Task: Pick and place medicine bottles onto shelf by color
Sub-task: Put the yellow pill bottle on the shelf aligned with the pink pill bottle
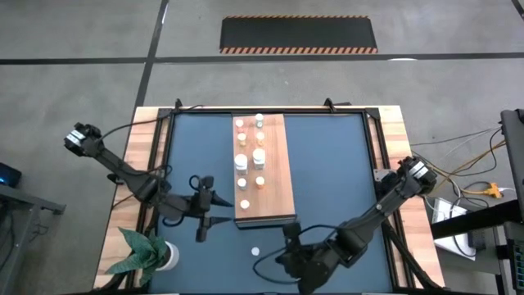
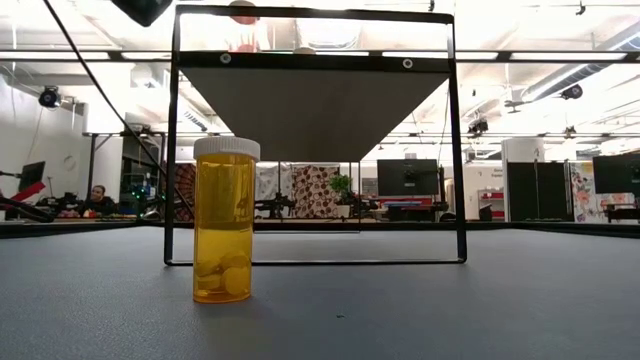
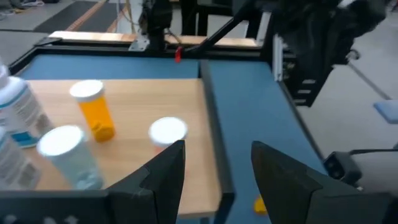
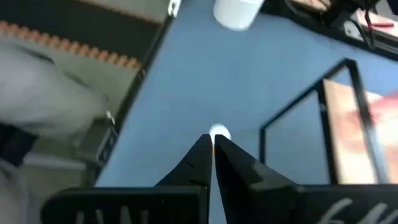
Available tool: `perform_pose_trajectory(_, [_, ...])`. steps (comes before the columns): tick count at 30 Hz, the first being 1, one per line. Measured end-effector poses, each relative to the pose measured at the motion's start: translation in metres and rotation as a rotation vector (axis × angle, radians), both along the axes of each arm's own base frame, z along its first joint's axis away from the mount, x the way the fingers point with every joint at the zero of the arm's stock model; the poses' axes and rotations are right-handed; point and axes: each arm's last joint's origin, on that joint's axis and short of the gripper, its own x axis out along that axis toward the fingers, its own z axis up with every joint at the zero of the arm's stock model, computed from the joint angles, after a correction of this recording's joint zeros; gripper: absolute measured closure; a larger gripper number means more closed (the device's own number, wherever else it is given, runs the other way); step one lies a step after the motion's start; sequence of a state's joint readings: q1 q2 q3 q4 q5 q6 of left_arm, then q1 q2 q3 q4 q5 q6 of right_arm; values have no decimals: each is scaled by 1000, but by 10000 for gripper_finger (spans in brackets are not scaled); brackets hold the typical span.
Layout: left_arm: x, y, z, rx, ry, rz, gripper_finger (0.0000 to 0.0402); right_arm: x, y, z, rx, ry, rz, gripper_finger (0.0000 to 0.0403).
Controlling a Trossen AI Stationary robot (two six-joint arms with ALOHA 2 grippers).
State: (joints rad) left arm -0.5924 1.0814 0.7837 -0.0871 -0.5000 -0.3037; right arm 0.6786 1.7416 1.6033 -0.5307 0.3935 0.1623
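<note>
1. The shelf lay lengthwise along the middle of the dark surface; about ten medicine bottles stood on it in two rows near its left edge.
2. One orange bottle with a white cap stood upright alone on the surface, off the shelf's near end; the high view showed it as a white dot.
3. The left end effector sat just beside the shelf's near left corner, fingers apart and holding nothing; its wrist view looked over an orange bottle and white-capped ones on the board.
4. The right end effector hovered well above the surface, pointed toward the lone bottle; its fingers were pressed together and empty.
5. A white pot with a green plant stood at the near left corner.
</note>
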Motion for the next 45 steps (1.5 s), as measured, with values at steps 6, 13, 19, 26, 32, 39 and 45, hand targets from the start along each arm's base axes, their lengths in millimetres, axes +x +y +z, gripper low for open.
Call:
perform_pose_trajectory(6, [-2,-6,2,-11,-14,-25,233,8,7,-29,95,-85,-18,338])
perform_pose_trajectory(13, [-6,-3,8,-11,-38,-31,233,17,21,-61,132,-116,-60,223])
perform_pose_trajectory(19, [-6,-3,8,7,-41,-36,233,9,42,-89,34,-173,-211,168])
perform_pose_trajectory(26, [-6,-3,8,21,-48,-38,233,3,67,-125,27,-275,-337,161])
perform_pose_trajectory(32, [-6,-3,8,23,-48,-39,233,13,73,-167,1,-397,-471,165])
perform_pose_trajectory(39, [-6,-3,8,26,-47,-40,233,24,73,-187,55,-484,-554,167])
perform_pose_trajectory(45, [-6,-3,7,47,-47,-47,233,36,61,-187,89,-511,-615,168])
